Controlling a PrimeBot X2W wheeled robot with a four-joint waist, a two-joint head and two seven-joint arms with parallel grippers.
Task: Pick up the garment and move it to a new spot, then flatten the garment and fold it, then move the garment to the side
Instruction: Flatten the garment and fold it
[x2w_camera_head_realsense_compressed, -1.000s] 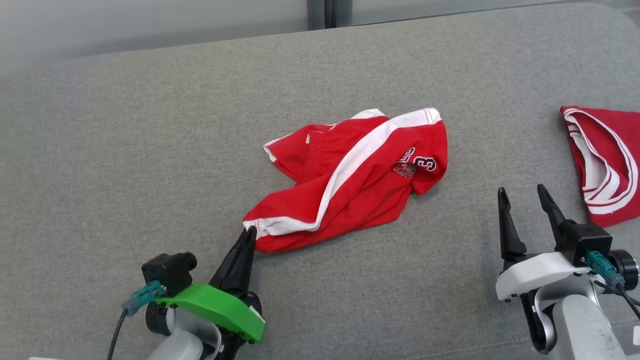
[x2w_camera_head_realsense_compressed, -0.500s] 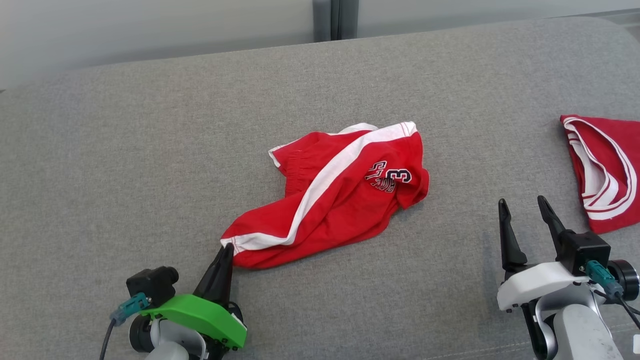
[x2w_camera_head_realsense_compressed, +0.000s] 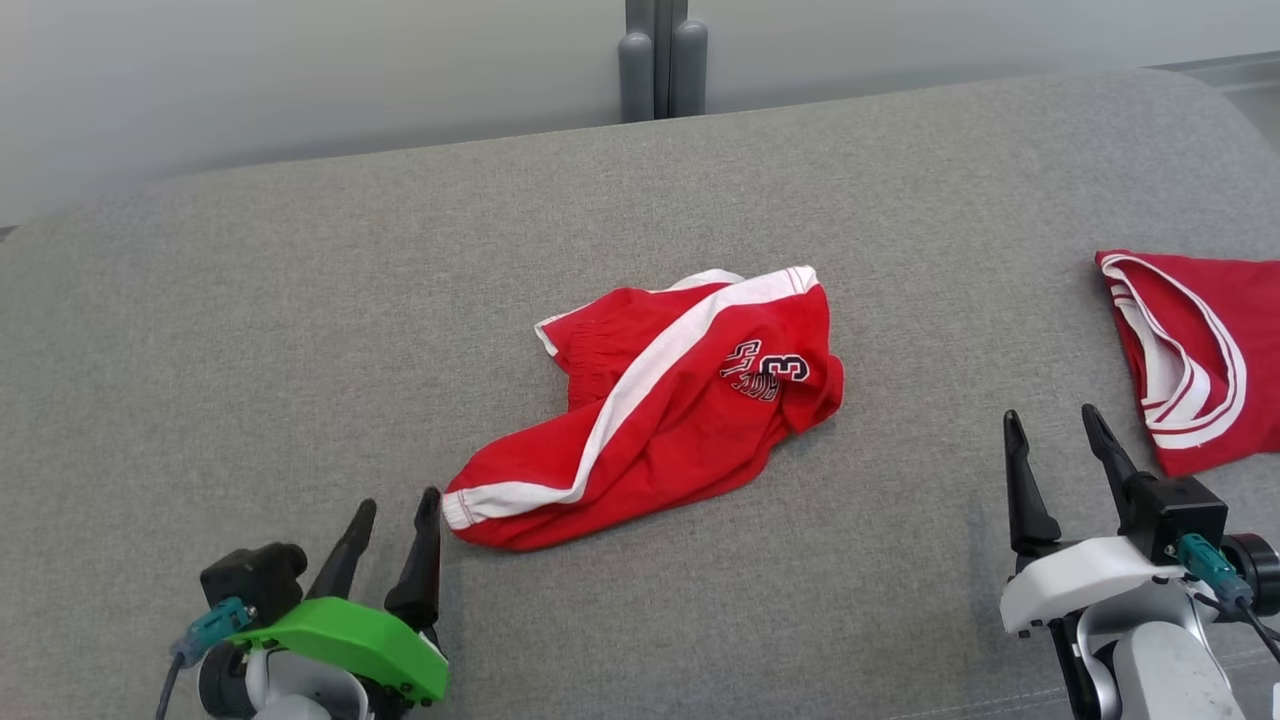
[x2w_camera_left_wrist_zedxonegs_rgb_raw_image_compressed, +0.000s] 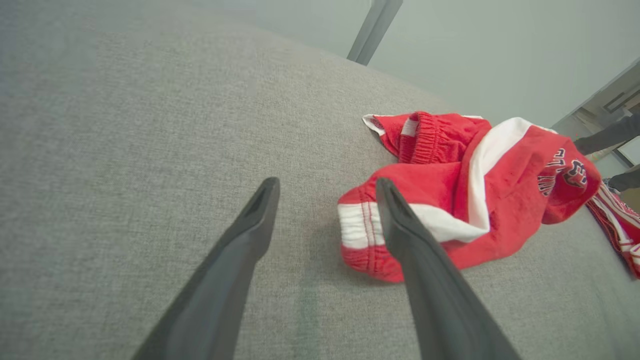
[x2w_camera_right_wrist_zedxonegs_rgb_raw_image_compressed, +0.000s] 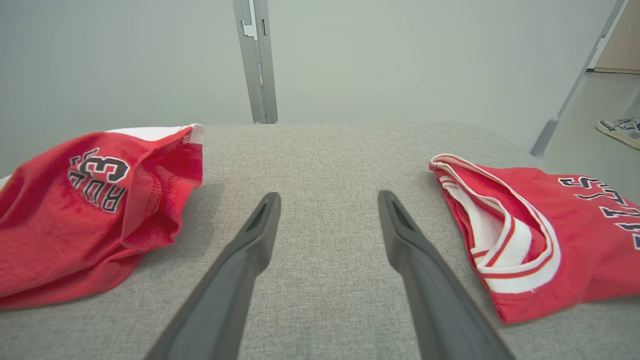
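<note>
Grey fabric surface (x2w_camera_head_realsense_compressed: 250, 330), red garment (x2w_camera_head_realsense_compressed: 680, 430); pale wall (x2w_camera_head_realsense_compressed: 300, 90) behind

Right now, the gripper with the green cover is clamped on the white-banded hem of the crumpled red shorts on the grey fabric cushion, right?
Not clamped. The left gripper, the one with the green cover, stands open beside the white-banded hem of the crumpled red shorts on the grey fabric cushion; the left wrist view shows its fingers spread apart.
</note>
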